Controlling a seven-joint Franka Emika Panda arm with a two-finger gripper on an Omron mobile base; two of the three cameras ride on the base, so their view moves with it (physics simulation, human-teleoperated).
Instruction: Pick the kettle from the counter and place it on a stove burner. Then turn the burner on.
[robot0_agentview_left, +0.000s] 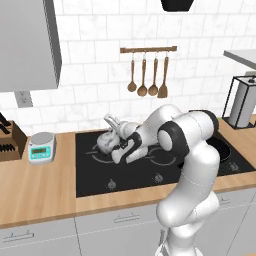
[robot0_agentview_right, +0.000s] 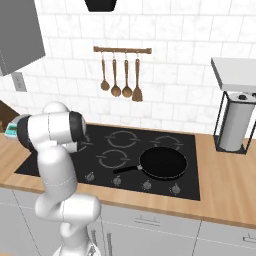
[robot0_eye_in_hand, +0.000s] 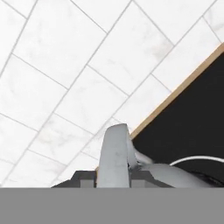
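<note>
The silver-grey kettle (robot0_agentview_left: 105, 143) is over the left part of the black glass cooktop (robot0_agentview_left: 130, 175), above the large grey stove burner ring (robot0_agentview_left: 94, 151). I cannot tell whether it rests on the glass. My gripper (robot0_agentview_left: 120, 144) reaches it from the right, shut on its arched handle. In the hand view the handle (robot0_eye_in_hand: 114, 151) rises between my fingertips (robot0_eye_in_hand: 83, 178), with the kettle's body (robot0_eye_in_hand: 175, 175) and an arc of the ring (robot0_eye_in_hand: 197, 159) to the right. The tan counter (robot0_agentview_left: 40, 192) runs to either side of the cooktop.
A black frying pan (robot0_agentview_right: 163, 162) sits on the right front of the cooktop. Knobs (robot0_agentview_left: 111, 185) line its front edge. A grey scale (robot0_agentview_left: 41, 146) and a knife block (robot0_agentview_left: 7, 140) stand on the left. A paper towel holder (robot0_agentview_right: 234, 125) stands right; wooden utensils (robot0_agentview_left: 147, 75) hang on the wall.
</note>
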